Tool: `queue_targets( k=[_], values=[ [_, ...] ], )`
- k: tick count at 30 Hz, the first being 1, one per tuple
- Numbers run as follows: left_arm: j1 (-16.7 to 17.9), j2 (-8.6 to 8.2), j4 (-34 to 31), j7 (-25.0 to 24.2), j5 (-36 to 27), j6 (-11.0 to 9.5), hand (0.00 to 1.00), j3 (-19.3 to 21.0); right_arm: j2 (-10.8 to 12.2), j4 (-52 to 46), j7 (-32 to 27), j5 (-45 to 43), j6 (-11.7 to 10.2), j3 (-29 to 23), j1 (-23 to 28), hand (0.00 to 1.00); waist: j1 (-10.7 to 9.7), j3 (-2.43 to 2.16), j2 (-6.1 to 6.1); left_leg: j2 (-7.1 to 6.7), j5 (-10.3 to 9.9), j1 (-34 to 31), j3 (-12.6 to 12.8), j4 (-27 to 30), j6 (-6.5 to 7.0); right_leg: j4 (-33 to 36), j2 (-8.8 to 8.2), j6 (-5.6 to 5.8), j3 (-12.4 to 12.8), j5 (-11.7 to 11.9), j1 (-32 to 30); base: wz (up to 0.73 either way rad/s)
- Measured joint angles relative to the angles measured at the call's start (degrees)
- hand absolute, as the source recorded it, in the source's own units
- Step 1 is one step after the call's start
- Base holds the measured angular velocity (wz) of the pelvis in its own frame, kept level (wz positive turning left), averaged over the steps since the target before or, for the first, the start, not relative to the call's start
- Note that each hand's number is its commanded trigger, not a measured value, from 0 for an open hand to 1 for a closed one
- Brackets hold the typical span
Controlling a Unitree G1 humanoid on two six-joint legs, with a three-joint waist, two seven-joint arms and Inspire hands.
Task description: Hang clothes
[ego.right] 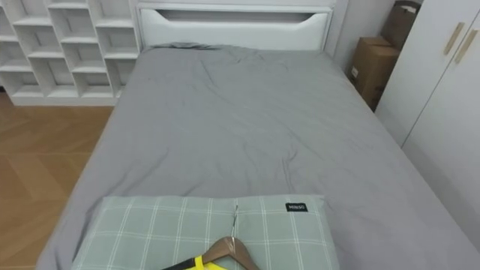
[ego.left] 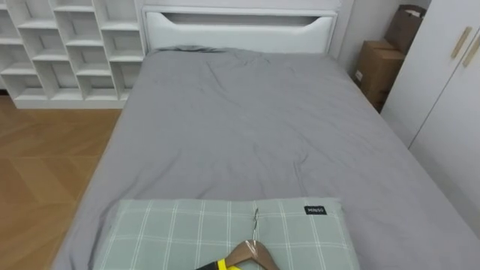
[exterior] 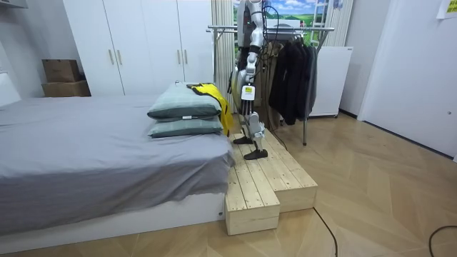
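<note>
The robot stands on a wooden platform (exterior: pixel 264 178) at the foot of the bed (ego.left: pixel 247 127), facing along it, with a clothes rail (exterior: pixel 285 30) just behind its back. Dark clothes (exterior: pixel 293 71) hang on that rail. In the room view what looks like the left robot hand (exterior: pixel 247 93) hangs low at the robot's side, near the bed's end. It is too small there to be sure of, and I cannot tell whether it is apart or together, but it is not clamped on anything.

Nearest in the eye views, at the bottom edge, lies a wooden hanger (ego.left: pixel 251 251) with a yellow garment (ego.left: pixel 223 264) on it. Its metal hook points up the bed. Both rest on a green checked pillow (ego.left: pixel 225 232), and the room view shows this pillow stacked on a second pillow (exterior: pixel 187 128) at the foot of the bed, with the garment draped over the side nearest the robot.

Beyond the pillows the grey sheet runs flat, with light creases, up to a white headboard (ego.left: pixel 240 31). White open shelves (ego.left: pixel 67 45) stand against the far wall to the left of the bed. On the right stand cardboard boxes (ego.left: pixel 379 67) in the far corner and a white wardrobe (ego.left: pixel 450 90) nearer along the bedside.
</note>
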Motion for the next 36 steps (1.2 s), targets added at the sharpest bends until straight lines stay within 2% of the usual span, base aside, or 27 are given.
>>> queue_targets(
  k=[7,11,16,19,24,26,29,33,36],
  values=[
    [0.15,-0.21,0.14,0.42,-2.19,-0.01,0.0,0.13,-0.02,-0.08,-0.32,-0.82,-0.12,-0.02,-0.07,0.0,0.14,-0.09,0.08,0.0,0.0,-0.1,-0.04,-0.02,0.0,-0.05,0.0,0.0,-0.08,0.0,-0.12,0.0],
    [0.76,-0.74,-0.12,3.26,-1.6,-0.43,0.0,1.48,0.03,-0.12,-0.8,-0.88,-1.26,0.01,0.47,0.0,0.66,-0.32,0.5,0.0,0.0,0.02,-0.01,0.43,0.0,-0.05,0.01,0.0,-0.05,0.0,0.04,0.0],
    [1.36,-1.04,-2.34,7.67,-1.45,-1.16,0.0,3.85,0.05,-0.07,-1.3,0.08,-1.92,0.14,0.74,0.0,1.46,-0.21,0.59,-0.01,0.0,0.07,-0.99,0.61,0.0,-0.08,-0.04,0.0,-0.89,0.0,0.7,0.1],
    [1.73,-1.02,-3.55,11.99,-1.51,-2.68,0.0,4.03,-0.1,-0.06,-2.13,-0.12,-2.23,1.4,0.51,0.0,1.63,-0.18,0.61,-0.03,0.0,0.26,-1.66,0.6,-0.01,-0.07,-0.08,0.0,-1.44,0.0,1.34,0.11],
    [3.83,-1.01,-8.1,20.62,0.31,-6.59,0.0,9.37,-0.09,0.01,-3.33,-3.32,-3.38,1.56,0.23,0.0,2.03,-0.17,0.66,-0.02,0.08,0.26,-1.67,0.61,-0.13,-0.11,-0.08,0.0,-1.46,0.0,1.41,0.0],
    [4.39,-0.86,-9.58,23.79,0.48,-7.94,0.0,10.28,-0.08,0.01,-3.47,-3.53,-3.79,1.58,0.23,0.0,1.92,-0.19,0.7,-0.05,0.09,0.3,-1.78,0.62,-0.13,-0.16,-0.1,0.0,-1.58,-0.01,1.52,0.0],
    [5.14,-0.72,-11.89,28.16,0.46,-9.74,0.0,10.18,-0.07,0.02,-4.01,-4.05,-4.32,1.72,0.17,0.0,1.8,-0.21,0.74,-0.11,0.09,0.27,-2.15,0.59,-0.13,-0.25,-0.13,0.0,-1.74,-0.01,1.63,0.06],
    [5.13,-0.64,-14.18,31.65,0.64,-10.86,0.0,9.71,-0.07,0.03,-4.23,-4.31,-4.92,1.78,0.04,0.0,1.71,-0.24,0.76,-0.19,0.12,0.27,-2.98,0.58,-0.15,-0.95,-0.13,0.0,-1.94,-0.01,2.33,0.1],
    [5.11,-0.58,-17.33,34.47,2.2,-12.27,0.0,8.45,-0.19,0.04,-4.31,-4.05,-6.19,2.26,-0.01,0.0,1.84,-0.23,0.98,-0.19,0.14,0.27,-3.08,0.52,-0.18,-0.99,-0.12,0.0,-2.01,-0.01,2.34,0.01]
  ],
)
